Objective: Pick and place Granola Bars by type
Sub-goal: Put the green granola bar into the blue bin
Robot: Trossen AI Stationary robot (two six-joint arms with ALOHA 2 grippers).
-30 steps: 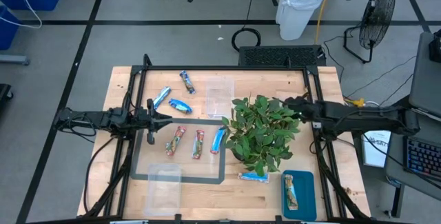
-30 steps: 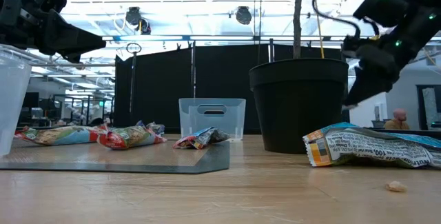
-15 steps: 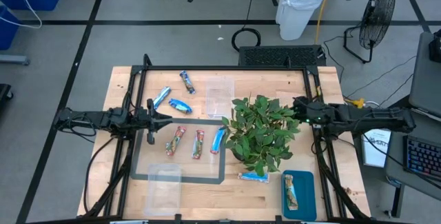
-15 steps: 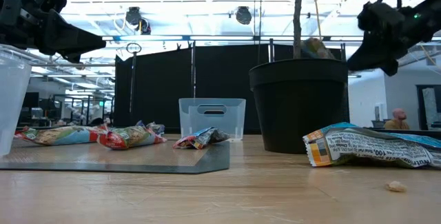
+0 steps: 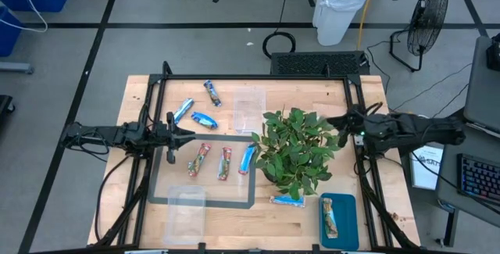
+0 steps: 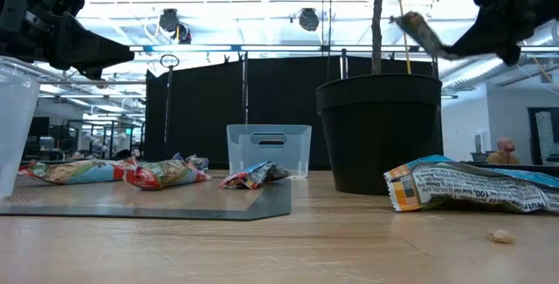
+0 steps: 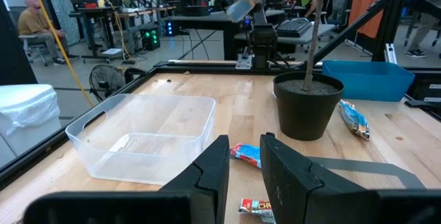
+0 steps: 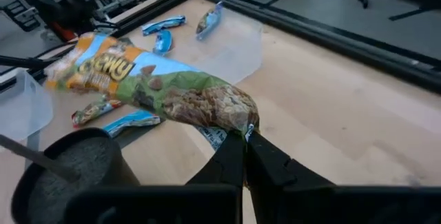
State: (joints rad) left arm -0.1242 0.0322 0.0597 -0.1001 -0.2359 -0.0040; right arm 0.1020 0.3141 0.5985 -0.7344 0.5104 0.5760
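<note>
My right gripper (image 8: 245, 138) is shut on a green-and-beige granola bar (image 8: 158, 86), held high beside the potted plant (image 5: 297, 148) at the table's right side; the low view shows this bar (image 6: 419, 32) above the pot's rim. Two red-and-tan bars (image 5: 201, 159) and a blue bar (image 5: 248, 159) lie on the grey mat (image 5: 164, 195). Three more blue bars (image 5: 205, 119) lie behind the mat. My left gripper (image 7: 244, 156) waits open, level above the mat's left part, with nothing between its fingers. My right gripper pinches the bar's near end (image 8: 238, 119) between its two fingertips. The fingers come from the table's right, slanting a little downward, along the bar. The bar sticks out past the fingertips toward the table's left, lifted clear of everything.
One clear tub (image 5: 249, 109) stands at the back, another (image 5: 185, 211) at the mat's near edge. A teal tray (image 5: 348, 207) at the near right holds one bar (image 5: 330, 216). A blue bar (image 5: 287, 200) lies in front of the pot.
My right gripper has risen and drawn back toward the table's right edge, staying shut. It has carried the green-and-beige bar from behind the pot to above the pot's rim.
</note>
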